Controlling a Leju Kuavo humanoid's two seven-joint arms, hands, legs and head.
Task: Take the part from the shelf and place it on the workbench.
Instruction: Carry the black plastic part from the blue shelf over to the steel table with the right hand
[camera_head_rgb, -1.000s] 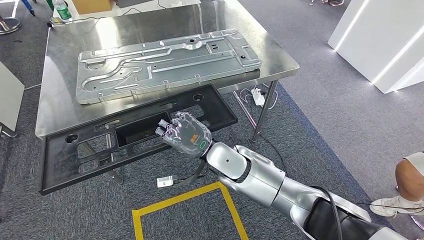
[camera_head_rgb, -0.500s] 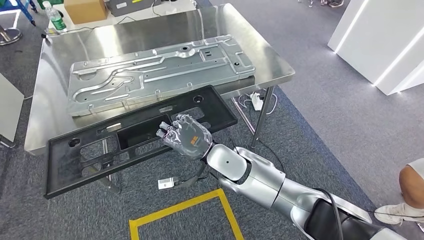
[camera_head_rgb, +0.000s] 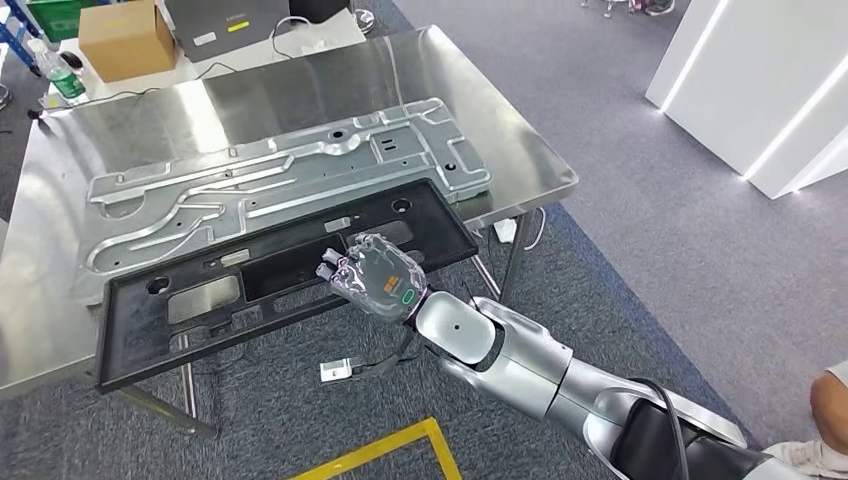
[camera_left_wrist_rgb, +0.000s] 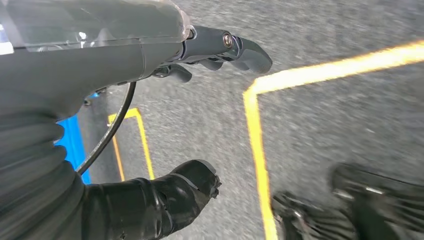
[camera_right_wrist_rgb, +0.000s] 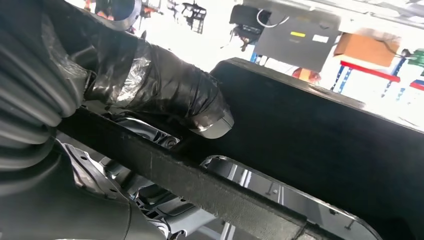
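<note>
black part (camera_head_rgb: 270, 275) is gripped by your right hand (camera_head_rgb: 375, 275), its far edge over the steel workbench (camera_head_rgb: 300, 85); left hand (camera_left_wrist_rgb: 150, 65) hangs empty, fingers apart.

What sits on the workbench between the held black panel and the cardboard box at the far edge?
In the head view, the stamped metal plate lies between black panel and cardboard box.

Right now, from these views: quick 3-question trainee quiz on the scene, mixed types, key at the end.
1. True or false: the right hand holds the black frame.
2. What already lies on the workbench?
A. metal panel
B. tyre
C. helmet
3. Fill in: the frame's far edge overlaps the table edge, while its near edge hangs over the ____.

Key: 1 true; 2 A; 3 floor. The left hand holds nothing, fingers apart.
</note>
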